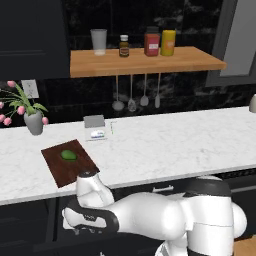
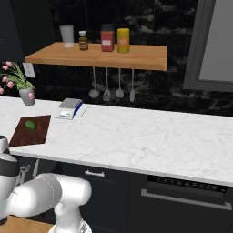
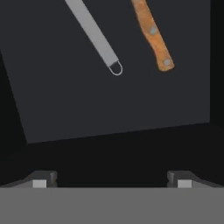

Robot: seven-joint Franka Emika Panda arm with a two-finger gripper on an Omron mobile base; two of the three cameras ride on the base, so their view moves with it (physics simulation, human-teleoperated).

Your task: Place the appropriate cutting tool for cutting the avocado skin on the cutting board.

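1. The slim kitchen knife with a tan-orange wooden handle [image 3: 153,35] lies on a dark surface beside a grey-handled peeler [image 3: 94,37].
2. We see our two-finger gripper [image 3: 112,178] hanging above them with its jaws spread wide, holding nothing.
3. We cannot read the labels on the shelf jars [image 1: 152,42].

A wooden shelf [image 1: 145,62] holds a cup [image 1: 98,41], a small bottle [image 1: 124,46] and two jars [image 1: 152,41]. Utensils [image 1: 131,95] hang beneath. Pink flowers [image 1: 20,107] stand on the marble counter [image 1: 175,140].

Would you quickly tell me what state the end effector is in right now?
End effector: open and holding nothing, its fingertips wide apart above a dark drawer floor, short of the orange knife handle and the grey peeler handle.
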